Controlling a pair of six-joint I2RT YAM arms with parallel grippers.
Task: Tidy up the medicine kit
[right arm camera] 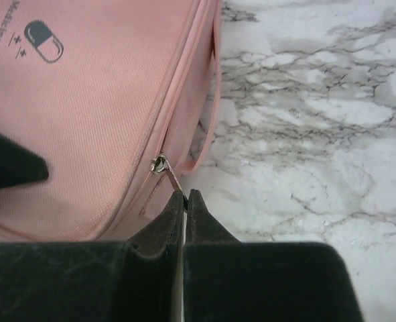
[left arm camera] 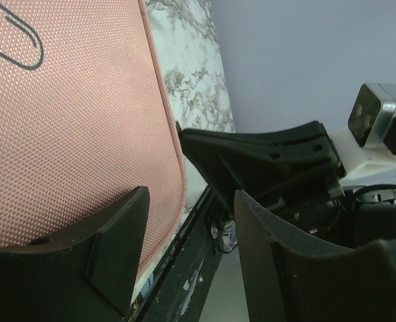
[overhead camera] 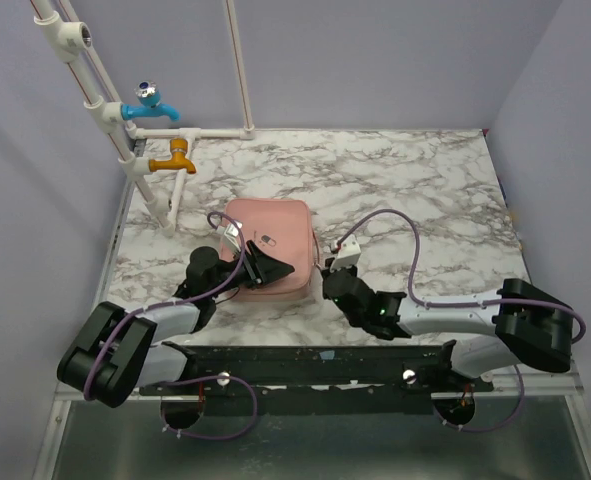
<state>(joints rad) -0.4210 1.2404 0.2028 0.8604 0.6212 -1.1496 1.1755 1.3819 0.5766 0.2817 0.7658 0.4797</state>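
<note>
The medicine kit (overhead camera: 270, 232) is a closed pink soft case lying flat on the marble table, its pill logo (right arm camera: 43, 41) facing up. My right gripper (right arm camera: 185, 194) is at the case's near right corner, shut on the small metal zipper pull (right arm camera: 169, 174). In the top view the right gripper (overhead camera: 327, 277) is just right of that corner. My left gripper (overhead camera: 263, 268) rests over the near part of the lid and is open. In the left wrist view, one of its fingers (left arm camera: 120, 248) lies against the pink fabric (left arm camera: 70, 127) and the other stands past the case's edge. Nothing is clamped in the left gripper (left arm camera: 191, 201).
White pipes with a blue tap (overhead camera: 152, 102) and an orange tap (overhead camera: 173, 157) stand at the back left. Lilac walls close the table on three sides. A black rail (overhead camera: 305, 362) runs along the near edge between the arm bases.
</note>
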